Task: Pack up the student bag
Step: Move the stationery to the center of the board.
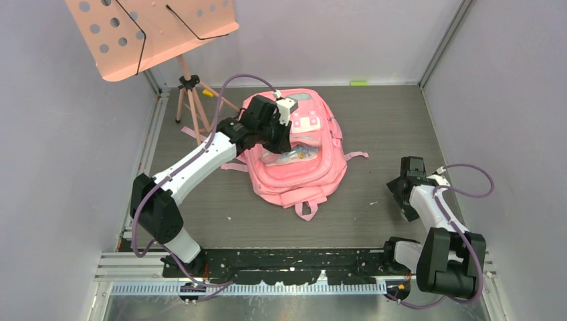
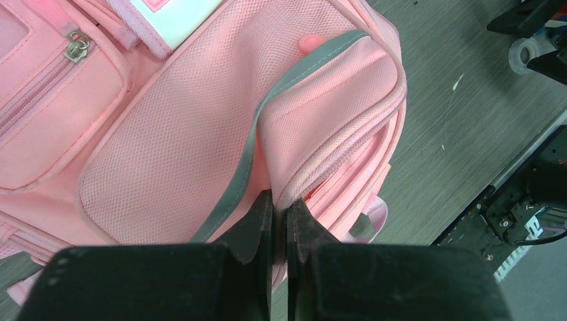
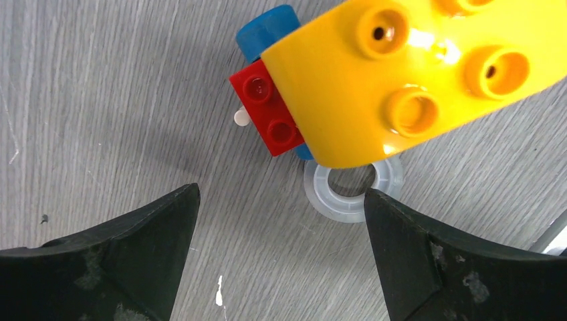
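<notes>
The pink student bag [image 1: 314, 170] lies flat in the middle of the table, its top compartment gaping with some light items showing inside. My left gripper [image 1: 281, 139] is over the bag's upper left part. In the left wrist view it [image 2: 279, 204] is shut on a fold of the bag's rim fabric, beside the grey reflective strip [image 2: 257, 134] and the mesh pocket [image 2: 174, 154]. My right gripper [image 1: 397, 190] hangs low over the table to the bag's right, apart from it. In the right wrist view it [image 3: 281, 194] is open and empty.
A yellow toy brick [image 3: 414, 73] with a red brick [image 3: 267, 114] and a blue piece [image 3: 267, 27] lies just ahead of my right gripper, with a clear plastic ring [image 3: 337, 194] by the right finger. A salmon-pink music stand [image 1: 154, 33] on a tripod stands at the far left.
</notes>
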{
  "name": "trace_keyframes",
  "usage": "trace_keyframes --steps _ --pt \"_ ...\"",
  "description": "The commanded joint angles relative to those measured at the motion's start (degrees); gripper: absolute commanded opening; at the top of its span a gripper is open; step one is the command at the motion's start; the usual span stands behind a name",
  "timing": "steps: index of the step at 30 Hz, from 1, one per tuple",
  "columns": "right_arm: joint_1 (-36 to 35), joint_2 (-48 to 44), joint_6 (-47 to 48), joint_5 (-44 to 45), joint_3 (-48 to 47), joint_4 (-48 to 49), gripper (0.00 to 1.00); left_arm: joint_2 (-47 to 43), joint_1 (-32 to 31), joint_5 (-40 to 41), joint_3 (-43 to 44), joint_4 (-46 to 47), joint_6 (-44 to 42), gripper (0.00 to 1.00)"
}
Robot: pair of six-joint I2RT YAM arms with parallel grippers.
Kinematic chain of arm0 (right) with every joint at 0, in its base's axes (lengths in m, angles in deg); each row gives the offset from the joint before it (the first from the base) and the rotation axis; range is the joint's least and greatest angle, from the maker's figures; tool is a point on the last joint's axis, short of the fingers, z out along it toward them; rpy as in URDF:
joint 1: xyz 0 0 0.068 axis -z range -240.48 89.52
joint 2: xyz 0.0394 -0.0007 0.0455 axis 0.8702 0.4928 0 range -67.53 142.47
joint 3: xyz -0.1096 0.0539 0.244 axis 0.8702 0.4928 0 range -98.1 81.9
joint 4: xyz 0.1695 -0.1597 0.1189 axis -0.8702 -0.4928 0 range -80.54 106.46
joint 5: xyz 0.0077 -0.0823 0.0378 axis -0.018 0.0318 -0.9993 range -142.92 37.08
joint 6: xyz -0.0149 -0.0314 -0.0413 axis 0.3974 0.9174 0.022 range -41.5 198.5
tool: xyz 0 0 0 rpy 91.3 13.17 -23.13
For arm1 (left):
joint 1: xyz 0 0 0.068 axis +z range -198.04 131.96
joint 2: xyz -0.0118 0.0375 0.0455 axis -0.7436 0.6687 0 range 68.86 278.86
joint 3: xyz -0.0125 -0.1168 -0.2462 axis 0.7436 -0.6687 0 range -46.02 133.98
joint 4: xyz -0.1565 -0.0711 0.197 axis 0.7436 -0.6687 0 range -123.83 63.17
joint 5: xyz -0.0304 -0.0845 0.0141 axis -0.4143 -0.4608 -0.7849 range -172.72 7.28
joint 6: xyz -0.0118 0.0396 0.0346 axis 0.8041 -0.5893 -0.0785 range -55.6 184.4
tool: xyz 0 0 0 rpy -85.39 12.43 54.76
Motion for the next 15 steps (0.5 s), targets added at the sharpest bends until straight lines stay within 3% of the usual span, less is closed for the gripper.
trace_keyframes --steps 1,7,15 --pt "0.42 4.67 1.67 -7.96 0.28 7.49 0.97 -3.84 0.38 -1.00 0.87 3.21 0.60 0.00" --pt "-0.30 6.62 0.35 -16.71 2.18 11.50 0.91 -3.79 0.33 -0.92 1.00 3.08 0.52 0.00" --pt "-9.24 5.47 -4.18 -16.68 0.54 10.83 0.88 -4.22 0.46 -0.33 0.96 2.84 0.07 0.00"
